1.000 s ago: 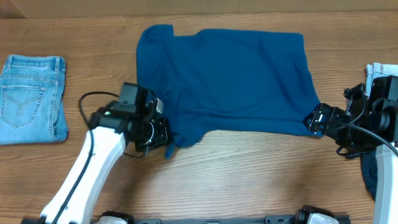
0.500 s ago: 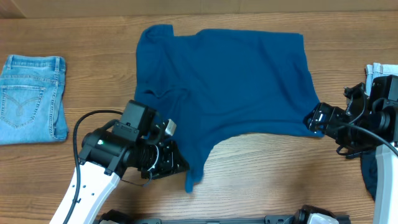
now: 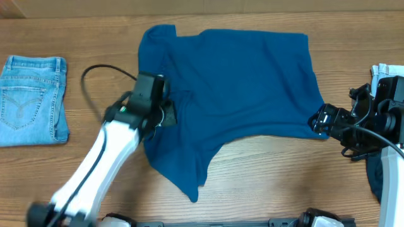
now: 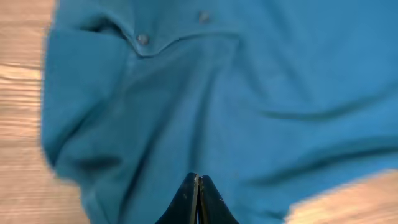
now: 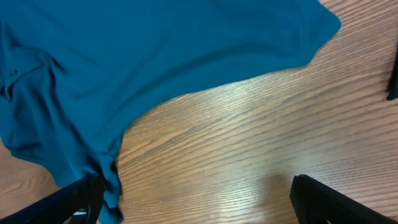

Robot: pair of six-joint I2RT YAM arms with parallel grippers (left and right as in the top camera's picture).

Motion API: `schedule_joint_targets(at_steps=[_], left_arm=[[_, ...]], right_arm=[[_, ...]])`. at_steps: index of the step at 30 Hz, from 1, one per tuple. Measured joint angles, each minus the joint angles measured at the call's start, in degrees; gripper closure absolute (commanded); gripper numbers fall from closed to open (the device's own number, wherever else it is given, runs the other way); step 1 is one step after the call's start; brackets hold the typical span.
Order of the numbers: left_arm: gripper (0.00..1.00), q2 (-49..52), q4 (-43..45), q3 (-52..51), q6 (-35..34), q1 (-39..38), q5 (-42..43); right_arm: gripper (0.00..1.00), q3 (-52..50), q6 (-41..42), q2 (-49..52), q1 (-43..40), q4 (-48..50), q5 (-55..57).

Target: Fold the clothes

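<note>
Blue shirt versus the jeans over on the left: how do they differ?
The blue shirt is a deep, plain blue; the jeans are pale denim with stitched pockets. The shirt lies spread open and wrinkled, one part trailing toward the near edge; the jeans sit as a compact folded rectangle. The shirt covers far more of the table than the jeans. Both are soft garments lying flat.

Table (image 3: 271, 183): wood-grain top, light brown, grain running side to side, filling the whole view. Dark rail (image 3: 214, 223) along the near edge. Brown shape (image 3: 11, 7) at the far left corner, cut off. Light: even, soft; faint sheen on the bare wood.
</note>
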Motion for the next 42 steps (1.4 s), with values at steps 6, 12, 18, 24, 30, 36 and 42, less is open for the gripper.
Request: schedule_joint_targets(at_steps=[6,12,18,24,30,36,42], left_arm=[[0.96,19.52,5.95,-0.02,6.58,6.14,2.43],[0.96,25.51,5.18,2.43,8.37,10.86,3.72],[0.95,26.23,8.11,3.28,7.21,20.46,-3.78],[0.81,27.78,9.22,5.35,8.13,24.65,-8.59],[0.64,30.58,0.0,12.04,11.82,25.62,-3.06],[0.61,30.84,-11.1,23.74,16.33,24.87,7.67],[0.55,25.29,-24.57,24.79,18.71,15.5,10.84]], right_arm=[[0.0,0.0,0.0,-0.02,0.0,0.02,0.0],[0.0,0.0,0.0,-0.02,0.0,0.04,0.02],[0.0,0.0,0.02,-0.02,0.0,0.26,0.02],[0.0,0.0,0.0,-0.02,0.0,1.88,-0.44],[0.0,0.0,0.0,4.68,0.0,2.75,-0.66],[0.0,0.0,0.0,18.32,0.0,7.58,-0.68],[0.0,0.0,1.16,31.47,0.0,8.72,1.53]])
